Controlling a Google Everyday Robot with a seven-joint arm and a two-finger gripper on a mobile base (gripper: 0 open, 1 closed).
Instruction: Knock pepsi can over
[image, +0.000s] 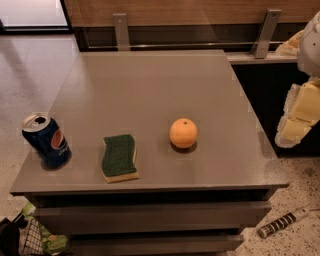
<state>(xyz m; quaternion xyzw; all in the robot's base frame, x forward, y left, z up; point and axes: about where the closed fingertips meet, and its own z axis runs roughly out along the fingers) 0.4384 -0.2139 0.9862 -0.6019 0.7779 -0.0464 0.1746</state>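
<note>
The pepsi can (46, 140), dark blue with a red-white-blue logo and an opened silver top, stands upright near the front left corner of the grey table (160, 85). My gripper (296, 122), white and pale yellow, hangs off the table's right edge, beyond the right side of the tabletop and far from the can. It holds nothing that I can see.
A green sponge (119, 157) with a yellow underside lies right of the can. An orange (183, 133) sits right of the sponge, between the can and my gripper. A striped cylindrical object (282, 223) lies on the floor at the lower right. Drawers run under the tabletop's front.
</note>
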